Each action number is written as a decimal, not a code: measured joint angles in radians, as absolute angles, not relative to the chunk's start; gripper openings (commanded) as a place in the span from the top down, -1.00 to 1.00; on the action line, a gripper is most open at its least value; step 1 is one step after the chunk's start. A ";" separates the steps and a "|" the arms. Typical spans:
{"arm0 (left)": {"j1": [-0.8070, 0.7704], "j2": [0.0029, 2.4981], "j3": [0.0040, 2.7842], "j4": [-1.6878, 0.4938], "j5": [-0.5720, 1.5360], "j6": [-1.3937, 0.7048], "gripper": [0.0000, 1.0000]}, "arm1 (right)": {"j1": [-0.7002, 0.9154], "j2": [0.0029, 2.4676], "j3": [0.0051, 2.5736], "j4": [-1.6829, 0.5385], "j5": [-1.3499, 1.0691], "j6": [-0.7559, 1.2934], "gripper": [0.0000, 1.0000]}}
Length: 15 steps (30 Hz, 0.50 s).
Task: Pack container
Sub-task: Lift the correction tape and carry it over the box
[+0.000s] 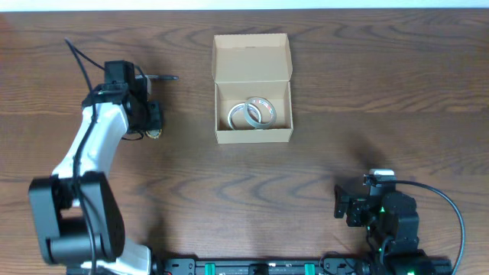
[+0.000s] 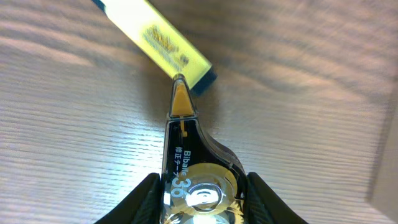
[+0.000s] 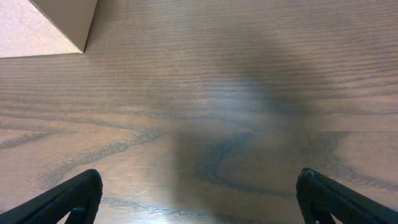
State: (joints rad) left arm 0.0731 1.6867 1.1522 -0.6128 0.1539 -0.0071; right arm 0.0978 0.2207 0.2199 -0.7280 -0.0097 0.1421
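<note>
The container (image 1: 253,137), a tan cardboard box, stands open at the upper middle with its lid flap (image 1: 252,57) folded back. Two tape rolls (image 1: 244,116) lie inside it. My left gripper (image 1: 147,118) is at the left of the table. In the left wrist view it (image 2: 202,190) is shut on a clear correction tape dispenser (image 2: 199,180), and its fingers (image 2: 144,196) press both sides. The dispenser's tip points at a yellow marker (image 2: 163,38) lying on the wood. My right gripper (image 1: 348,206) rests open at the lower right, nothing between its fingertips (image 3: 199,196).
A corner of the container (image 3: 43,25) shows at the top left of the right wrist view. Brown wood table (image 1: 367,99) lies all around. Black cables (image 1: 76,57) trail from the left arm.
</note>
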 measured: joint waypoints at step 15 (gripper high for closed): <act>-0.170 1.626 1.209 -0.520 0.154 -0.049 0.56 | 0.098 0.221 0.220 -0.728 -0.010 0.142 -0.99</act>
State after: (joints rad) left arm -0.1699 1.6264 1.2087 -0.5201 0.1539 -0.0486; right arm 0.0978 0.2207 0.2199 -0.7280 -0.0097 0.1421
